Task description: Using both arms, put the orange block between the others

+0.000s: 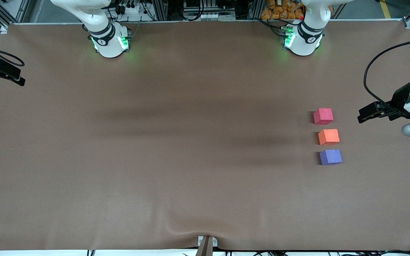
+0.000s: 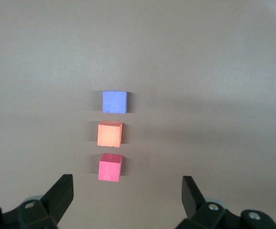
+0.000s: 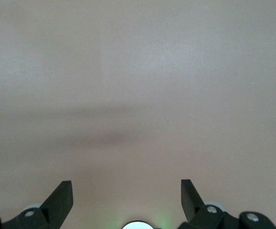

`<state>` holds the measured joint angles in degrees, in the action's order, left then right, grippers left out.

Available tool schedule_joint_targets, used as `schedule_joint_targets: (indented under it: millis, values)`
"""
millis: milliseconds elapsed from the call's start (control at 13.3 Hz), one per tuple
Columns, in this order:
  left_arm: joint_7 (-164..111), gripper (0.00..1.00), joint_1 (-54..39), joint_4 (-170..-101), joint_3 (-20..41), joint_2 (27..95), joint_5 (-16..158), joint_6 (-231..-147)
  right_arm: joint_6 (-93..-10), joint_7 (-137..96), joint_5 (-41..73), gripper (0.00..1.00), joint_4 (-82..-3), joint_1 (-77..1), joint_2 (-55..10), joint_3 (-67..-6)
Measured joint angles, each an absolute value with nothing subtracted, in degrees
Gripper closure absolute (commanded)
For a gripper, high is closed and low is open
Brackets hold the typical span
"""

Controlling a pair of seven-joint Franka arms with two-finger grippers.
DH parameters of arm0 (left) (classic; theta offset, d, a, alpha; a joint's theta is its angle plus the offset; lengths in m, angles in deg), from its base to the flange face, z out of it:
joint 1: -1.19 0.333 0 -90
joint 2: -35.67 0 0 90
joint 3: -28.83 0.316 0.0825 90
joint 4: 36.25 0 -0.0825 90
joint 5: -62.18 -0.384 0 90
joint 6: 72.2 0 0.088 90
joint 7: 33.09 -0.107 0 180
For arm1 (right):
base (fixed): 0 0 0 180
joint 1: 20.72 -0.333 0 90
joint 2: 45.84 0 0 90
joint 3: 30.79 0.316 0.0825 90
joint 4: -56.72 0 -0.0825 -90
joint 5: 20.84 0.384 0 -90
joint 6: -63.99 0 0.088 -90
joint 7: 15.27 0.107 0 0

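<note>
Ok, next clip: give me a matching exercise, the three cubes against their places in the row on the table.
Things:
1. pinkish-red cube
2. orange block
3. purple-blue cube

Places:
A. middle of the row
B. end of the row nearest the front camera
C. end of the row farthest from the front camera

Pairs: 1-C, 2-A, 3-B

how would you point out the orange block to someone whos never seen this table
Look along the brown table toward the left arm's end, where three small cubes sit in a short row with small gaps between them. The orange block is the middle one. The pink cube lies farther from the front camera and the purple cube lies nearer; only the middle cube is bright orange.
</note>
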<state>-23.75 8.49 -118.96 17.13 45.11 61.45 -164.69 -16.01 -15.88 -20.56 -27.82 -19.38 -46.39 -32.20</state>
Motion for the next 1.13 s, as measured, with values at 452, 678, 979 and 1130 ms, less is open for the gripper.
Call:
schedule_joint_targets:
  millis: [452, 678, 979, 1130]
  values:
    - [-23.8, 0.0, 8.5, -118.8, 17.2, 41.4, 61.5, -162.1, -16.0, -15.9, -20.6, 0.0, -27.8, -19.4, -46.4, -32.2]
    - [-23.8, 0.0, 5.5, -118.8, 20.1, 40.1, 61.5, -161.9, -16.0, -15.9, -20.6, 0.0, -27.8, -19.4, -46.4, -32.2]
    - [-25.2, 0.0, 0.0, -119.2, 29.5, 37.8, 64.4, -159.3, -16.0, -15.9, -20.6, 0.0, -27.8, -19.4, -46.4, -32.2]
    - [-25.3, 0.0, -0.1, -120.2, 29.9, 36.9, 64.5, -159.0, -16.0, -15.9, -20.6, 0.0, -27.8, -19.4, -46.4, -32.2]
